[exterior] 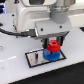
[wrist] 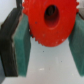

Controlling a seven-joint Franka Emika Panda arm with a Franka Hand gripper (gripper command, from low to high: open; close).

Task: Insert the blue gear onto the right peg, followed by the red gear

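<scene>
In the exterior view the blue gear (exterior: 51, 55) lies flat on the grey base plate (exterior: 35, 59), at the plate's end toward the exterior view's right. The red gear (exterior: 53, 47) is held just above it, between the fingers of my gripper (exterior: 53, 46). In the wrist view the red gear (wrist: 49, 21) fills the upper middle, its centre hole dark, clamped between two teal finger pads (wrist: 20, 46). The peg is hidden under the gears. The blue gear does not show in the wrist view.
The white arm body (exterior: 42, 17) looms over the plate. A black cable (exterior: 15, 33) runs along the table on the exterior view's left. The plate rests on a white tabletop (exterior: 17, 72).
</scene>
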